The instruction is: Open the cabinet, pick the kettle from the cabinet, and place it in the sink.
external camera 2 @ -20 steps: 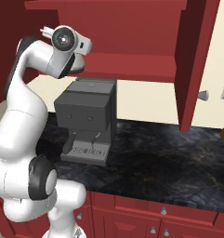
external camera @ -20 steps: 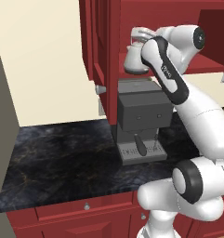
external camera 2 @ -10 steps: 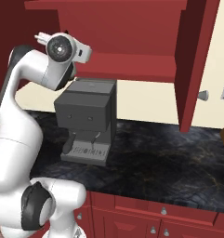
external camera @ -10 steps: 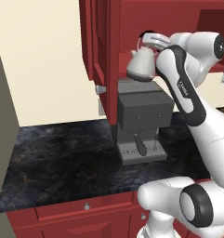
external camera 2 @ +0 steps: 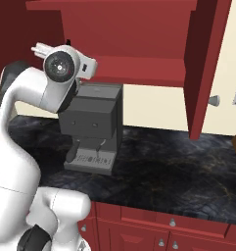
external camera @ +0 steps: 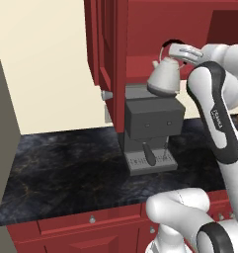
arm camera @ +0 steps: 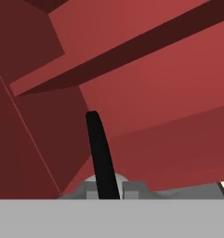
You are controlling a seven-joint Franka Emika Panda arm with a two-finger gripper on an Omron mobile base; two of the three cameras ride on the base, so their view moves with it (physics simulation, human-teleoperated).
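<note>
Gripper (external camera: 176,48) is up at the open cabinet (external camera: 108,44), jaws pinched narrow on the top of the kettle, under its thin black handle. In the left base view the kettle hangs below the hand, tilted, spout toward the left, silver-white body in front of the cabinet's lower shelf edge and directly above the grey coffee machine (external camera: 150,128) — not touching it. The black handle arcs up from the body over the fingers.

Hand view: the handle (arm camera: 101,155) runs as a dark curved strip up from between the finger tips (arm camera: 135,187), with a bit of the kettle's pale top showing at its base; red cabinet interior panels behind.

Right base view: the arm's wrist blocks the kettle; the hand (external camera 2: 58,53) sits at the front of the cabinet shelf (external camera 2: 139,68), above the coffee machine (external camera 2: 92,127). Right cabinet door (external camera 2: 205,68) swung open, round silver knob (external camera 2: 214,100) near its lower edge. Left door (external camera: 101,42) is also open, with a knob (external camera: 106,95) at the bottom.

Coffee machine stands on the dark marbled counter (external camera: 66,168), against the cream wall (external camera: 46,64). Red drawers (external camera 2: 183,225) with small knobs under the counter.
</note>
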